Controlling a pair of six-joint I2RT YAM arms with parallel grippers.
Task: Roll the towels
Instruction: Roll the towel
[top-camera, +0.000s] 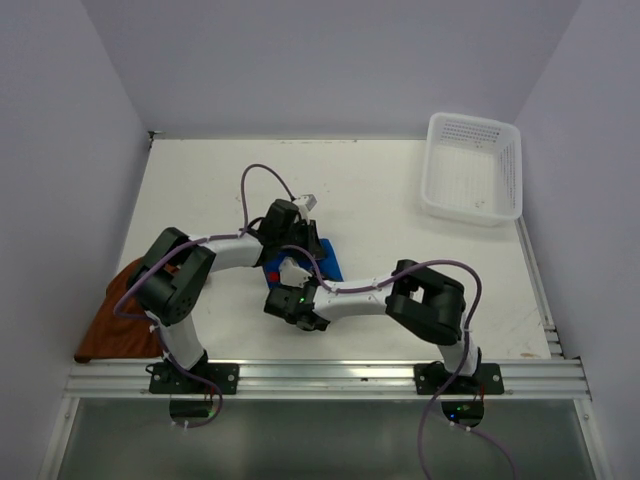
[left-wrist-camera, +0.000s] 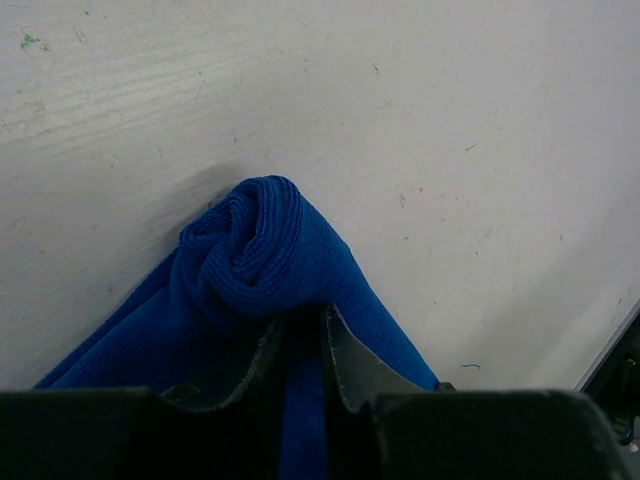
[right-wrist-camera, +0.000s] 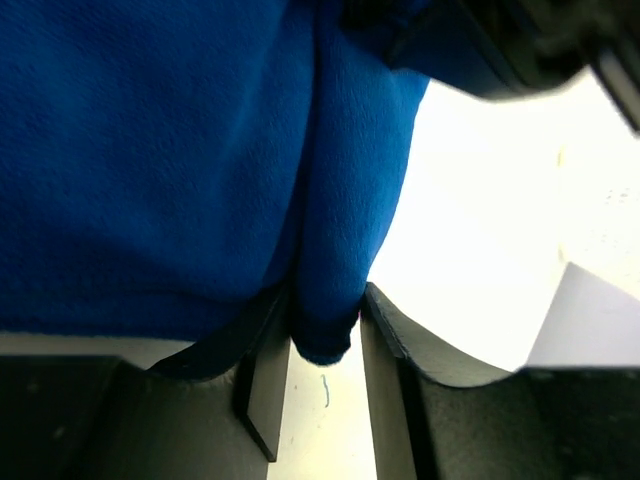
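The blue towel (top-camera: 326, 259) lies bunched at the middle of the table, mostly covered by both grippers. In the left wrist view its end is wound into a loose roll (left-wrist-camera: 245, 250). My left gripper (top-camera: 297, 243) reaches it from the far side and is shut on a fold of it (left-wrist-camera: 303, 335). My right gripper (top-camera: 287, 285) comes from the near side and is part open around another fold that hangs between its fingers (right-wrist-camera: 325, 320). The rust-brown towel (top-camera: 108, 322) lies crumpled at the table's near left edge, partly under the left arm, away from both grippers.
A white perforated basket (top-camera: 472, 168) stands at the far right corner. Purple walls close in the table on the left, back and right. A metal rail (top-camera: 330, 375) runs along the near edge by the arm bases.
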